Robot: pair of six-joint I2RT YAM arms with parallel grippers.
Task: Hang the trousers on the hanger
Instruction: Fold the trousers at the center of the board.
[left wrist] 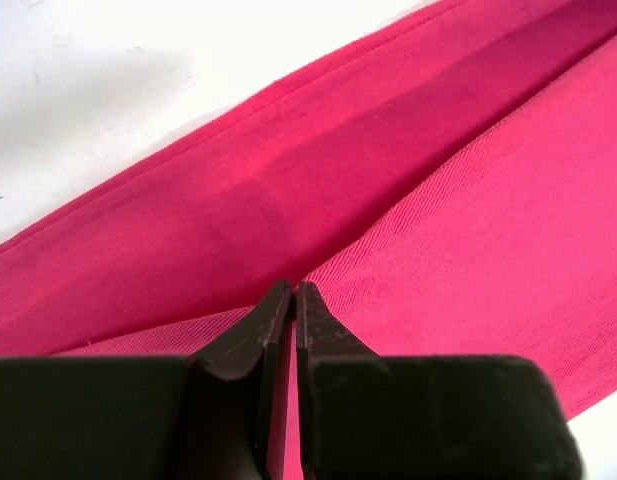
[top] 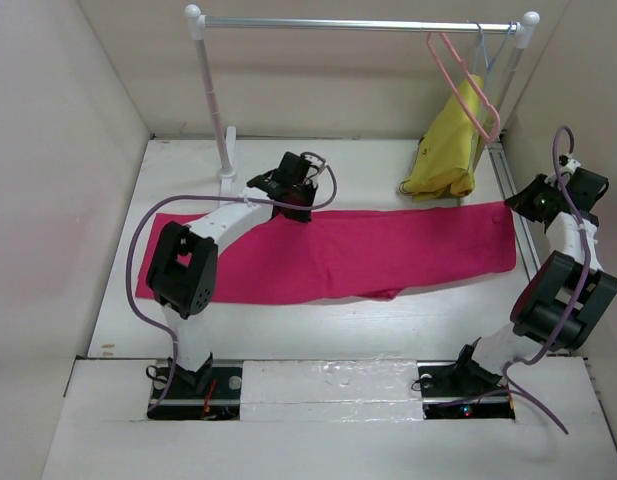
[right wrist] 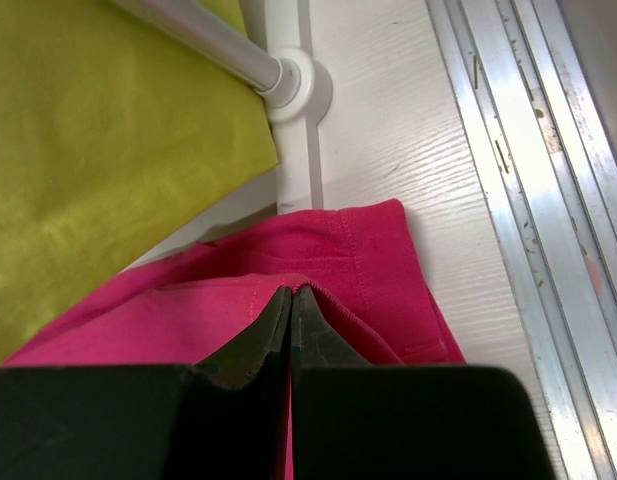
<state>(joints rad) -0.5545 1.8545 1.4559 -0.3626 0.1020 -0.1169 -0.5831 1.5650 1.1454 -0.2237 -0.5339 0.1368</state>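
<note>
Both the left fingers (left wrist: pixel 273 325) and right fingers (right wrist: pixel 316 335) were pinched narrow on the far edge of the magenta trousers (top: pixel 388 255), which lay flat on the counter (top: pixel 388 330). We judged the grasp to be the step in hand. The next move called for a joint release of the trousers.

You're looking at a lab test cell: plain white walls (top: pixel 48 150) box the table (top: pixel 388 320), with a miniature clothes rail (top: pixel 358 24) beyond your left claw (top: pixel 298 208).

No legible text, label or number anywhere.
</note>
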